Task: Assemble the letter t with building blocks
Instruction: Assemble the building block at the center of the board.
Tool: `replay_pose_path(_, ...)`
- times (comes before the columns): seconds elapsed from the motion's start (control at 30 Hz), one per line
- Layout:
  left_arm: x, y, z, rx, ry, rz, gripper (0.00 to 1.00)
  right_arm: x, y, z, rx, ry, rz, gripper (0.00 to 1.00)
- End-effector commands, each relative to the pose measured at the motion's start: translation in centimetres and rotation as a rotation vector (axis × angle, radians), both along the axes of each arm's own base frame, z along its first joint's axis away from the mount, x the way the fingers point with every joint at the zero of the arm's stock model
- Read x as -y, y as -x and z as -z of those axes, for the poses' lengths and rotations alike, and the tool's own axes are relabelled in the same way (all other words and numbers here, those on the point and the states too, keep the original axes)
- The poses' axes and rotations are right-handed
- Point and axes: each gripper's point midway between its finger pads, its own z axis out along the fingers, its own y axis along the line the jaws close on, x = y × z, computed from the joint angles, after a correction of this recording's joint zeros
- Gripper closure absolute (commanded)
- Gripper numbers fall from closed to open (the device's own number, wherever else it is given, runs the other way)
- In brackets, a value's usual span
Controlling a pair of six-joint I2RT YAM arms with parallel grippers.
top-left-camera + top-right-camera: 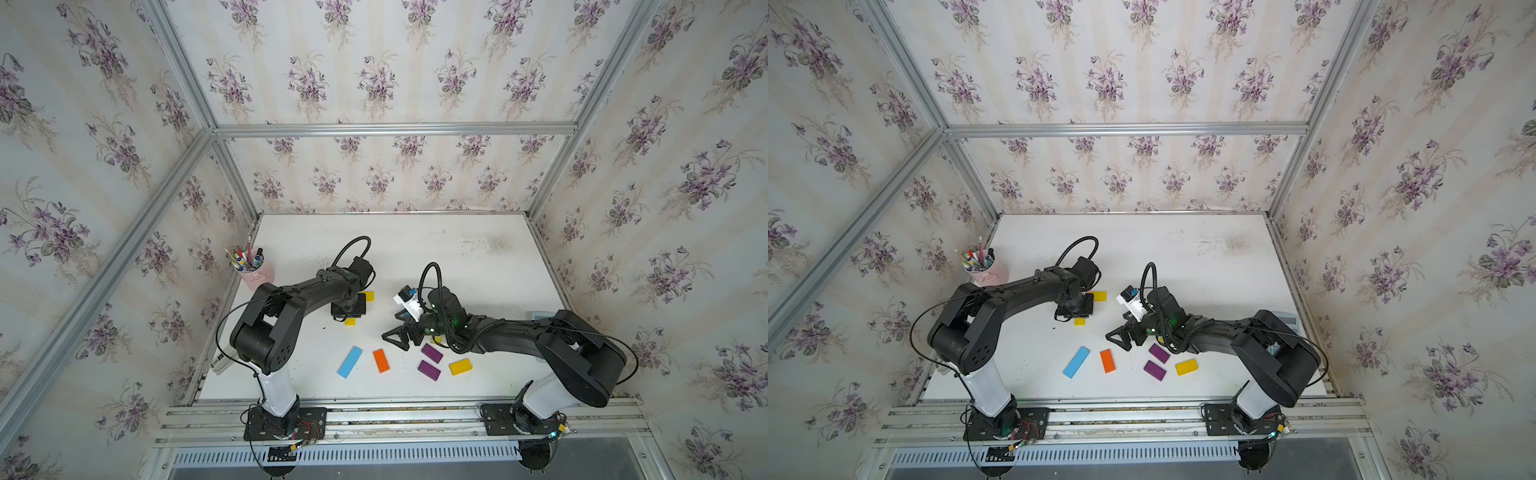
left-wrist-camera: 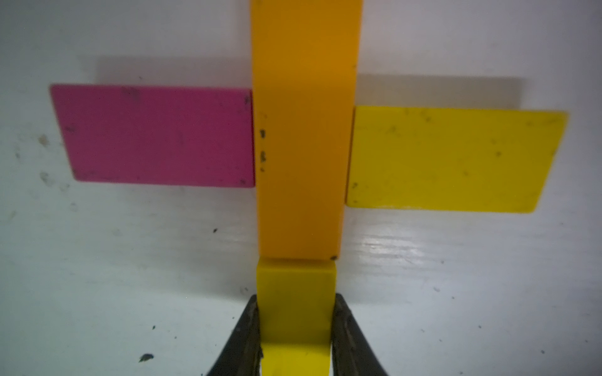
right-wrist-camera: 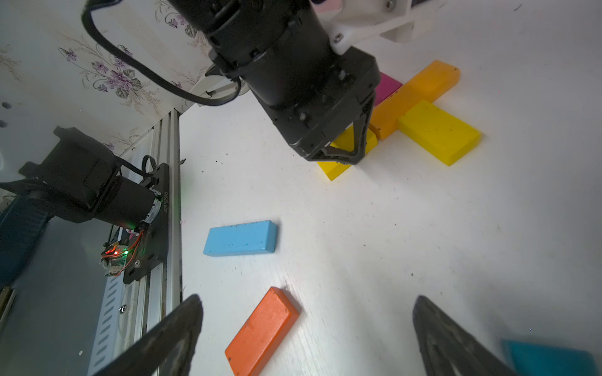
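The letter t lies half-built on the white table (image 1: 436,257). In the left wrist view a long amber block (image 2: 303,130) forms the stem, with a pink block (image 2: 156,136) and a yellow block (image 2: 452,159) against its two sides. My left gripper (image 2: 294,299) is shut on a short yellow block (image 2: 294,286) that butts against the stem's end. In a top view this gripper (image 1: 348,309) hides most of the letter. My right gripper (image 1: 395,338) hangs open over the loose blocks, and an orange block (image 3: 264,332) lies below its left finger.
Loose near the table's front lie a blue block (image 1: 350,362), the orange block (image 1: 381,360), two purple blocks (image 1: 432,353) (image 1: 429,370) and a yellow block (image 1: 460,367). A teal block (image 3: 547,358) shows by my right finger. A pink cup of pens (image 1: 253,270) stands at the left edge.
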Motion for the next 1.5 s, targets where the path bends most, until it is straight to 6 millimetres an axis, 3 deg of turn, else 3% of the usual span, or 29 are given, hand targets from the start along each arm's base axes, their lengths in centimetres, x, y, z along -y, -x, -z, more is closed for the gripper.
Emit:
replay_pose_path(0.0,-0.7,0.0,0.4,-0.005,-0.035,-0.003,0.66,-0.1,0.1,0.0,0.01,0.0,-0.016,0.0)
replay_pose_path(0.07,-0.7,0.1,0.4,-0.009,-0.036,-0.004,0.56,-0.1,0.1,0.0,0.01,0.0,-0.018,0.0)
replay_pose_path(0.23,-0.5,0.3,0.5,-0.015,-0.022,-0.009,0.46,-0.1,0.1,-0.1,0.009,-0.002,-0.02,0.0)
replay_pose_path(0.83,-0.3,1.9,0.5,-0.036,0.003,-0.024,0.51,-0.2,0.3,-0.2,0.0,-0.008,-0.027,0.0)
replay_pose_path(1.47,0.0,0.9,0.0,-0.021,-0.005,-0.017,0.63,-0.3,0.3,0.1,-0.009,-0.002,-0.036,0.0)
